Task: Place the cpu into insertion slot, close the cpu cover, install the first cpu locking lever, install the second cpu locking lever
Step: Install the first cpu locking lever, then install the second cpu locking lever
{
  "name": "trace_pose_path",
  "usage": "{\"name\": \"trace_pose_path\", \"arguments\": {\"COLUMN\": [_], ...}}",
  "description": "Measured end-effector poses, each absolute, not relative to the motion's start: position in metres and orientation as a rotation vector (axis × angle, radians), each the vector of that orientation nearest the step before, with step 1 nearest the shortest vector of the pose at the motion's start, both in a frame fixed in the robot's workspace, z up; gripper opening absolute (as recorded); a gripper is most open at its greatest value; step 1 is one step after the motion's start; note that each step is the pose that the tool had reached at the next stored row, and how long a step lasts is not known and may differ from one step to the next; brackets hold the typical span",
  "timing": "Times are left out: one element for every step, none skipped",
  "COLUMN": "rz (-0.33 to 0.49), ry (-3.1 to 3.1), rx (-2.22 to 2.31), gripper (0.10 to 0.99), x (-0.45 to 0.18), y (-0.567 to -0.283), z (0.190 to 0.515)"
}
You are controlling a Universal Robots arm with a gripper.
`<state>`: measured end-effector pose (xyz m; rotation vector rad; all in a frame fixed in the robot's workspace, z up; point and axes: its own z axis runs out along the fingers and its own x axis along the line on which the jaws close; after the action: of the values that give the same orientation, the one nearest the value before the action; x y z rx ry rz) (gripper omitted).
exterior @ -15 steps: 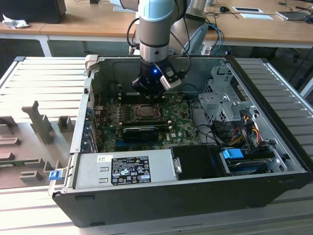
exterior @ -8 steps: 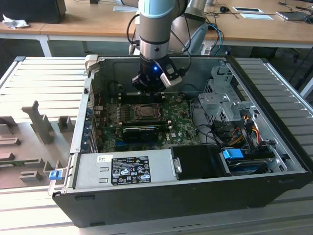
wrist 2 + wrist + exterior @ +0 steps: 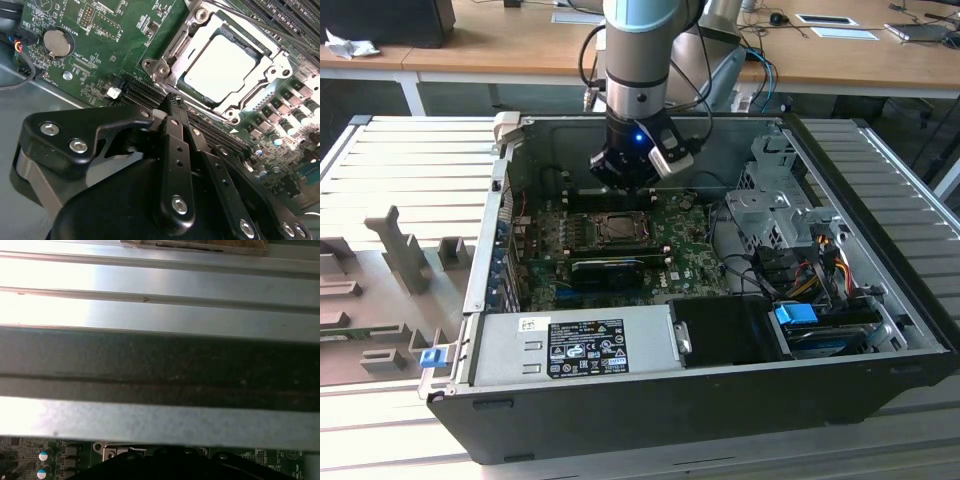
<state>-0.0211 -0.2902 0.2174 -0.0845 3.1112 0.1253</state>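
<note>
The cpu (image 3: 218, 68), a pale silver square, lies flat inside the insertion slot (image 3: 161, 65) on the green board. The cpu cover (image 3: 272, 60), a silver frame, lies down around the chip's edges. In the exterior view the slot (image 3: 618, 228) sits mid-board, and my gripper (image 3: 626, 182) hangs just above and behind it. In the second wrist view my gripper (image 3: 172, 99) is shut with nothing held, its black fingers (image 3: 174, 150) meeting at a tip a short way off the slot's corner. I cannot tell how the locking levers stand.
The open case's back wall (image 3: 160, 360) is close behind the gripper. A black card (image 3: 610, 268) lies in front of the slot, with a power supply (image 3: 575, 345) nearer the front. A drive cage (image 3: 775, 210) and cables fill the exterior view's right. A coin battery (image 3: 55, 42) sits on the board.
</note>
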Motion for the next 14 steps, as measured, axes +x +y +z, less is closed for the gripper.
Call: {"name": "trace_pose_path", "arguments": {"rz": [0.125,0.125,0.125,0.125,0.125,0.125,0.125,0.125,0.125,0.125,0.125,0.125,0.125,0.125], "ry": [3.111,3.111,3.111,3.111,3.111,3.111,3.111,3.111,3.111,3.111,3.111,3.111,3.111,3.111], "rx": [-0.084,-0.085,-0.084,-0.085,-0.084,-0.084,-0.085,-0.084,-0.085,-0.084,-0.084,-0.084,-0.085,-0.084], "gripper": [0.106,0.106,0.106,0.106,0.106,0.106,0.106,0.106,0.106,0.106,0.106,0.106,0.106,0.106], "x": [-0.0211,-0.0211,-0.0211,-0.0211,-0.0211,-0.0212,-0.0211,-0.0211,-0.0211,-0.0212,-0.0211,-0.0211,-0.0211,-0.0211], "y": [-0.2907,-0.2911,-0.2914,-0.2919,-0.2921,-0.2923,-0.2931,-0.2940,-0.2947,-0.2957,-0.2962,-0.2965,-0.2971,-0.2990], "z": [0.2174,0.2174,0.2174,0.2174,0.2174,0.2174,0.2175,0.2174,0.2174,0.2174,0.2174,0.2174,0.2175,0.2174]}}
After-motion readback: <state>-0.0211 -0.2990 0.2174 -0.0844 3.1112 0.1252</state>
